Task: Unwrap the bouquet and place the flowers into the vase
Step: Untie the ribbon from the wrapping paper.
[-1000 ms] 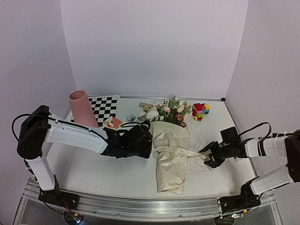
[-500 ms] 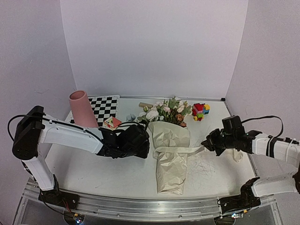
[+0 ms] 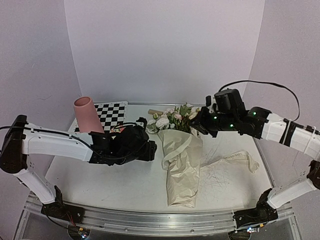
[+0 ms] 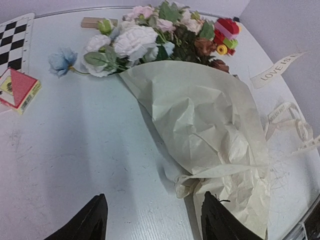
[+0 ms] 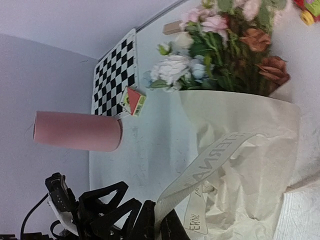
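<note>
The bouquet lies on the table, its crumpled beige paper [image 3: 182,170] still round the stems and the flowers [image 3: 175,119] pointing to the back. My right gripper [image 3: 196,125] hangs raised over the blooms, shut on a cream printed ribbon [image 5: 215,155] that runs down to the paper [image 5: 250,125]. The right wrist view shows its fingers [image 5: 150,225] pinching the ribbon's end. My left gripper [image 3: 151,150] stands open just left of the wrapping, nothing between its fingers [image 4: 92,220]. The pink vase [image 3: 87,116] stands upright at the back left.
A checkerboard mat [image 3: 112,114] lies beside the vase, with a small red and yellow box [image 3: 119,131] in front of it. A toy-brick block [image 4: 225,37] sits to the right of the blooms. More loose ribbon [image 3: 240,157] trails on the table's right side.
My right gripper shut on the ribbon and rose up and back-left over the flowers, drawing it out. My left gripper opened and backed away to the left of the paper.
</note>
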Controlling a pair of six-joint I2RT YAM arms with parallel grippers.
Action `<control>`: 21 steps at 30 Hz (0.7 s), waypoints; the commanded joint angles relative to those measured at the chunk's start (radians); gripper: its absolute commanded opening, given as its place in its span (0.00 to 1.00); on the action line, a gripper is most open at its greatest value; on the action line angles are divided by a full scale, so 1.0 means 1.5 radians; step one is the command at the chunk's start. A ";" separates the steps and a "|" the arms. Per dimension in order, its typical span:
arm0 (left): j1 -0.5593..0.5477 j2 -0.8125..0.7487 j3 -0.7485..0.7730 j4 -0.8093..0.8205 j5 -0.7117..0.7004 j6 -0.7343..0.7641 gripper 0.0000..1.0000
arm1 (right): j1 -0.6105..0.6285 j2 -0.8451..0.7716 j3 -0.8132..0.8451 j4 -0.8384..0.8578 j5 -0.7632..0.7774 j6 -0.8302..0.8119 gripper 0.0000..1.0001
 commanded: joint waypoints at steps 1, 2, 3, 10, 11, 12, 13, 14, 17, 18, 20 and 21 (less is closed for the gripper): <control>0.006 -0.102 -0.033 -0.031 -0.082 -0.062 0.73 | 0.084 0.066 0.084 0.048 -0.033 -0.213 0.08; 0.013 -0.118 -0.044 -0.039 -0.085 -0.077 0.75 | 0.098 0.084 0.098 0.060 -0.039 -0.228 0.09; 0.018 -0.140 -0.055 -0.049 -0.087 -0.087 0.76 | 0.111 0.102 0.112 0.077 -0.052 -0.245 0.10; 0.036 -0.245 -0.144 -0.077 -0.098 -0.135 0.79 | 0.160 0.235 0.223 0.122 -0.179 -0.328 0.32; 0.037 -0.252 -0.150 -0.080 -0.099 -0.137 0.80 | 0.160 0.244 0.229 0.121 -0.172 -0.327 0.44; 0.037 -0.259 -0.155 -0.085 -0.100 -0.139 0.80 | 0.160 0.250 0.231 0.120 -0.161 -0.327 0.59; 0.037 -0.265 -0.157 -0.090 -0.101 -0.141 0.80 | 0.160 0.251 0.229 0.119 -0.143 -0.326 0.73; 0.037 -0.270 -0.159 -0.096 -0.101 -0.141 0.80 | 0.159 0.247 0.221 0.118 -0.118 -0.325 0.81; 0.037 -0.287 -0.158 -0.105 -0.092 -0.128 0.80 | 0.159 0.223 0.191 0.112 -0.037 -0.327 0.91; 0.037 -0.290 -0.155 -0.108 -0.088 -0.117 0.80 | 0.159 0.215 0.184 0.106 -0.015 -0.328 0.91; 0.038 -0.290 -0.143 -0.117 -0.086 -0.099 0.80 | 0.158 0.204 0.172 0.094 0.033 -0.324 0.91; 0.039 -0.288 -0.136 -0.121 -0.085 -0.089 0.81 | 0.157 0.200 0.168 0.086 0.056 -0.318 0.91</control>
